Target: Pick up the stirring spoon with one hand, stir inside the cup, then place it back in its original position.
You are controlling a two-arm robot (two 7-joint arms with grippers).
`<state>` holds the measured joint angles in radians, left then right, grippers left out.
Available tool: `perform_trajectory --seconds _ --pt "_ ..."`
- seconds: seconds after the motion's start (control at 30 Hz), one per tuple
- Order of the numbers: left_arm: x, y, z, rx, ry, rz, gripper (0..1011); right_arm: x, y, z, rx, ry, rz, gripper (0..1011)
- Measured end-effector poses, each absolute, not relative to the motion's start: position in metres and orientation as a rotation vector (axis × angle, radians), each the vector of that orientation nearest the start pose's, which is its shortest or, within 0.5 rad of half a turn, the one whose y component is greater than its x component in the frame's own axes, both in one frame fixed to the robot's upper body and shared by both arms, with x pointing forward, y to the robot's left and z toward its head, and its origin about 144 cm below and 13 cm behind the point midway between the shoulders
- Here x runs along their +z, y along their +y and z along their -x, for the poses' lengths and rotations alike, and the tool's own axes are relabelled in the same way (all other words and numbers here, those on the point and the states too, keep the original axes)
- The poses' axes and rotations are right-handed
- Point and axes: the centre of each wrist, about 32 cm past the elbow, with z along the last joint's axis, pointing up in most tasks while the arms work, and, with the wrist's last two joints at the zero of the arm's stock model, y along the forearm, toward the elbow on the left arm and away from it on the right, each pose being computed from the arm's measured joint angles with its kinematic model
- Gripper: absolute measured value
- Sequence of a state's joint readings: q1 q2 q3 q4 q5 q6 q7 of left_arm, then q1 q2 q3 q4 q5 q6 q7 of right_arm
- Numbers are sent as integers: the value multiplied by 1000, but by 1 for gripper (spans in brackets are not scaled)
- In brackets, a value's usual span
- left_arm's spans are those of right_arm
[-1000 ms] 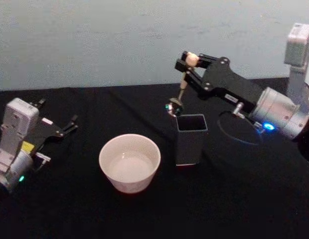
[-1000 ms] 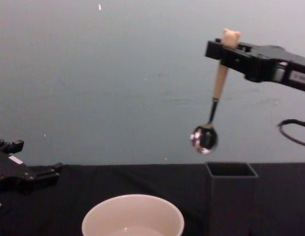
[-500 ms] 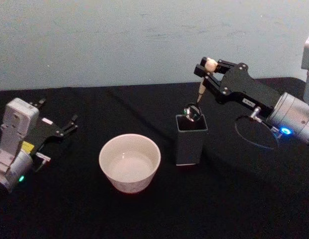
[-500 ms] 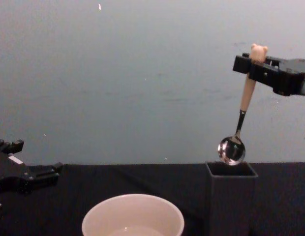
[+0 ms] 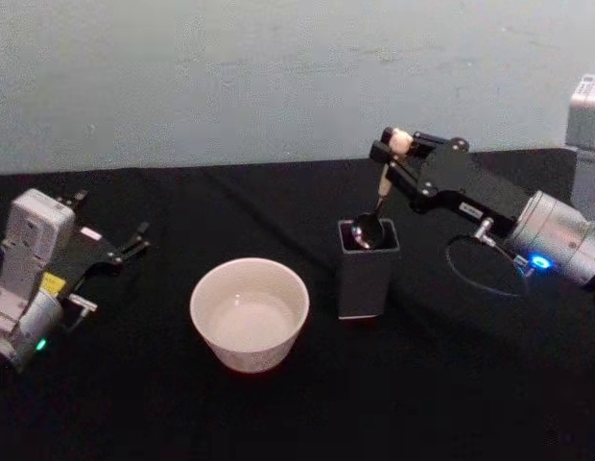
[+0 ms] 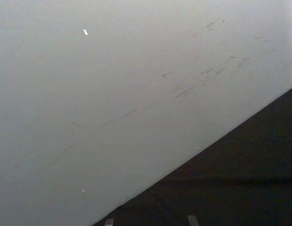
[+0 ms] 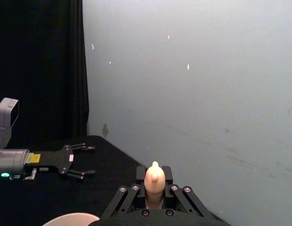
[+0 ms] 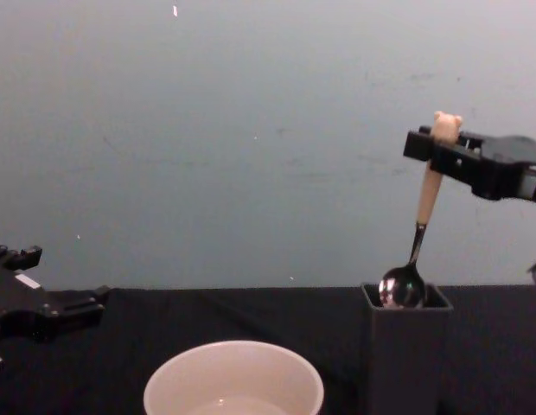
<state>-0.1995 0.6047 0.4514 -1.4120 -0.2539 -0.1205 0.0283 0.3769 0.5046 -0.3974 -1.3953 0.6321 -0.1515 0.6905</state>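
Note:
My right gripper (image 5: 393, 151) (image 8: 434, 149) is shut on the stirring spoon (image 5: 381, 188) (image 8: 425, 195), just under its bear-head top (image 7: 154, 177). The spoon hangs nearly upright with its shiny bowl (image 8: 401, 287) dipping into the mouth of the dark grey square holder (image 5: 366, 273) (image 8: 405, 354), the original position. The cream cup (image 5: 249, 312) (image 8: 233, 380) stands to the left of the holder, with pale liquid in it. My left gripper (image 5: 132, 242) (image 8: 78, 304) rests open at the table's left side.
A black cloth covers the table (image 5: 432, 384), and a pale wall rises behind it. A thin cable loop (image 5: 485, 269) hangs from my right arm.
My right gripper has come down and slightly left with the spoon, whose bowl has gone from just above the holder's rim to inside its mouth. The left arm has not moved.

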Motion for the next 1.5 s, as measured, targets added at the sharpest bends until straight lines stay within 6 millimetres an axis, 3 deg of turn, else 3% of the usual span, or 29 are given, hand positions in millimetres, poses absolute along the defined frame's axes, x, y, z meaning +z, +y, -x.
perform_trajectory --seconds 0.63,1.5 --pt "1140 310 -489 1248 -285 -304 1001 1183 -289 -558 -541 -37 -87 211" --pt "1140 310 -489 1248 -285 -305 1001 1150 -285 -570 -575 37 -11 210"
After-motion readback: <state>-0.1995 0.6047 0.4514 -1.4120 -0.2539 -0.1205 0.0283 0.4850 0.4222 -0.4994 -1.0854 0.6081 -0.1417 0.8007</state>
